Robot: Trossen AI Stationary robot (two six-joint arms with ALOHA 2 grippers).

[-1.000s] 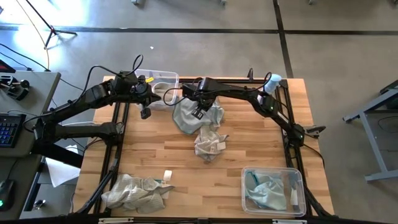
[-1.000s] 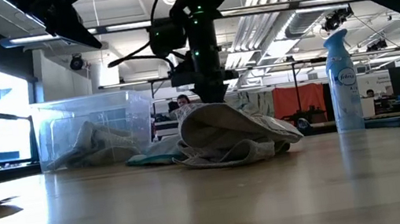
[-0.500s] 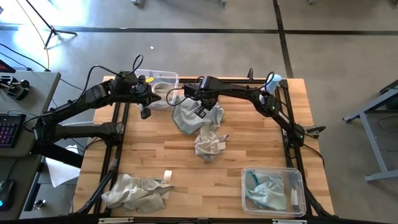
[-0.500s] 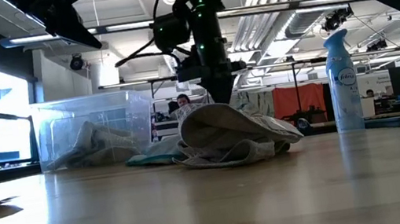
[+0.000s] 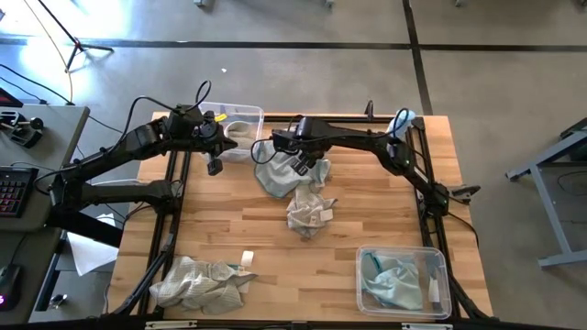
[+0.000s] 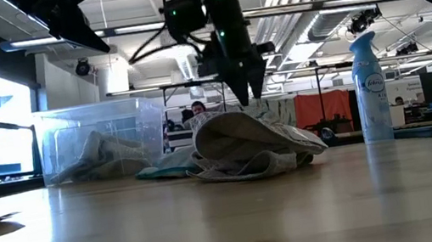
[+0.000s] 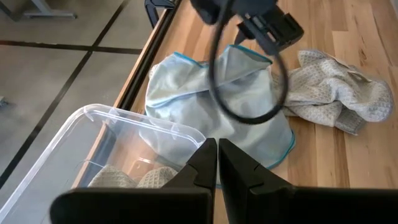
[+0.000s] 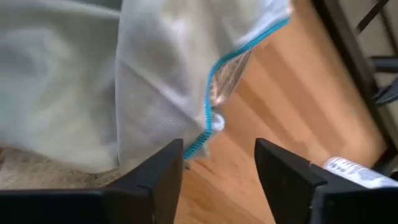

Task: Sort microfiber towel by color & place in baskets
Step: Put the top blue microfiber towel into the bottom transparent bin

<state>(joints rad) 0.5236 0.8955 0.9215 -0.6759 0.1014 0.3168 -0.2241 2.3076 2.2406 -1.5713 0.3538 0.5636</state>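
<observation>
While right fingers [image 8: 217,180] hover spread, teal towel [image 8: 124,81] lies just below.

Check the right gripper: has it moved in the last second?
Yes. In the low view the right gripper has risen clear of the beige-grey towel and shifted toward the spray bottle, fingers open and empty.

Teal towel [image 5: 275,170] partly hidden under right tool [image 5: 305,166]; near basket [image 5: 438,266] contents indistinct.

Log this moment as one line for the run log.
left tool: shut, above beige basket | right tool: open, over teal towel, empty | beige towels: centre, front-left
</observation>
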